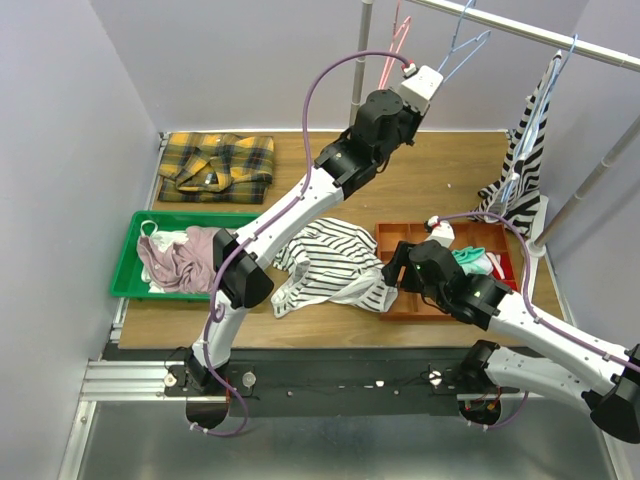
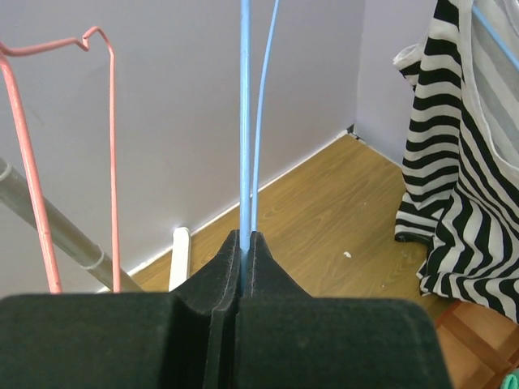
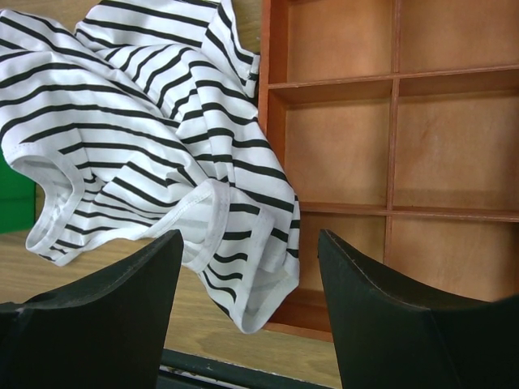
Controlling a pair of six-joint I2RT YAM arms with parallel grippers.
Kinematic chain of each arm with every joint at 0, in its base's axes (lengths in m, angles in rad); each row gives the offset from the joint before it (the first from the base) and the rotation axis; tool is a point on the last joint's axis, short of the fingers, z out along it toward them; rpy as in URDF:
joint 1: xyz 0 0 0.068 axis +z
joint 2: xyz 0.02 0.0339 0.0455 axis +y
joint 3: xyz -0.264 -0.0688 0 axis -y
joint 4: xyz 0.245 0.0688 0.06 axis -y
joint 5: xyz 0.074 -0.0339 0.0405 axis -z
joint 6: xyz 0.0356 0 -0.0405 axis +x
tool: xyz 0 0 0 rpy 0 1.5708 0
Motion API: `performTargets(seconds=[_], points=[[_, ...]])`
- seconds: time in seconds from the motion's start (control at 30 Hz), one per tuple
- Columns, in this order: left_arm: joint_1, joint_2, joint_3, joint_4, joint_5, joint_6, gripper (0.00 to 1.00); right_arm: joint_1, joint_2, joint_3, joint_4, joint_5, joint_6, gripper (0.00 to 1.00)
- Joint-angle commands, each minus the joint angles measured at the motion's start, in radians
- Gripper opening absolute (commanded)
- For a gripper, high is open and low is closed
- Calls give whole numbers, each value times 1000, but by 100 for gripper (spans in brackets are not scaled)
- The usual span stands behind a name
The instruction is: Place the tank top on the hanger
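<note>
The tank top (image 1: 330, 262), white with thin dark stripes, lies crumpled on the table, its right edge draped over the orange tray's rim. In the right wrist view a hem fold of the tank top (image 3: 162, 146) lies between my open right gripper (image 3: 250, 243) fingers, apart from both. That right gripper (image 1: 393, 272) hovers at the tank top's right edge. The light-blue hanger (image 1: 465, 45) hangs from the rail. My left gripper (image 1: 432, 80) is raised to it and shut on the hanger's wire (image 2: 245, 121), pinched between the pads (image 2: 219, 275).
A pink hanger (image 1: 395, 45) hangs left of the blue one, also in the left wrist view (image 2: 111, 146). A broad-striped garment (image 1: 525, 160) hangs at the right. The orange tray (image 1: 470, 240), a green bin (image 1: 135, 228) of clothes and a yellow plaid shirt (image 1: 215, 165) are on the table.
</note>
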State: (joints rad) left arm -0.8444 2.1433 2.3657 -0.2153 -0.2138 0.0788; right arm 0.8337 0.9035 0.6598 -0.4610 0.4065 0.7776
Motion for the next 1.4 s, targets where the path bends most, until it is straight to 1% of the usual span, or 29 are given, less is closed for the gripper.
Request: performTargets(seconds=[0.0,0.23,0.37,0.43,0.53,0.57,0.6,0.63,0.67,0.7,0.73,0.77,0.8,0.83,0.87,0.9,0.97,1.0,1.03,1.07,1.1,1.17,1.23,1.27,1.3,1.37], points=[[-12,-65,23,62,-41,19,0,-2,6,-3,15,0,5,76],[-12,-137,-51,88,-33,15,0,-1,20,-3,24,-1,0,76],[-12,-152,-51,64,-21,6,0,-1,26,-3,27,3,-1,76],[-12,-177,-74,45,-22,3,0,-1,26,-2,22,6,0,76],[-13,-275,-216,57,-6,-11,0,-2,17,-5,19,20,2,76],[-16,-308,-314,63,5,-13,0,-2,14,-5,16,32,-1,76],[-18,-377,-363,67,14,-16,0,-1,11,-8,15,34,-1,76],[-19,-414,-412,68,24,-25,0,-2,9,-9,13,41,-3,76],[-25,-452,-510,68,25,-31,0,-2,6,-11,4,46,-3,77],[-28,-530,-558,67,30,-36,0,-1,5,-11,-1,58,-6,77],[-31,-575,-610,70,34,-51,0,-1,3,-11,-7,61,-6,77],[-35,-620,-716,73,39,-57,0,-2,-3,-12,-17,69,-5,77],[-39,-710,-765,76,42,-66,0,-2,-9,-14,-22,78,-3,77],[-41,-756,-811,70,45,-74,0,-1,-15,-19,-27,80,-1,77],[-42,-798,-889,57,50,-109,0,-2,-23,-20,-27,81,0,77],[-45,-872,-922,13,56,-117,0,-1,-35,-29,-24,78,-8,77],[-51,-939,-1000,-54,48,-122,0,-1,-37,-26,-22,80,-21,77],[-53,-1001,-1026,-126,45,-122,0,-2,-32,-23,-22,72,-30,77],[-56,-1032,-1051,-165,42,-122,0,-2,-23,-13,-24,66,-37,77],[-55,-1063,-1101,-202,37,-122,0,-1,-14,-5,-24,61,-38,76],[-55,-1127,-1123,-269,30,-122,0,-1,-3,3,-24,43,-49,74],[-59,-1181,-1161,-340,15,-123,0,-2,38,26,-19,28,-58,71],[-58,-1250,-1169,-432,16,-142,0,-1,83,35,-7,-3,-74,67],[-58,-1269,-1169,-461,36,-151,0,1,98,46,-7,-6,-77,63],[-59,-1301,-1168,-511,74,-152,0,1,109,52,-7,-12,-74,61],[-58,-1324,-1162,-565,105,-163,0,2,121,60,-13,-12,-72,61]])
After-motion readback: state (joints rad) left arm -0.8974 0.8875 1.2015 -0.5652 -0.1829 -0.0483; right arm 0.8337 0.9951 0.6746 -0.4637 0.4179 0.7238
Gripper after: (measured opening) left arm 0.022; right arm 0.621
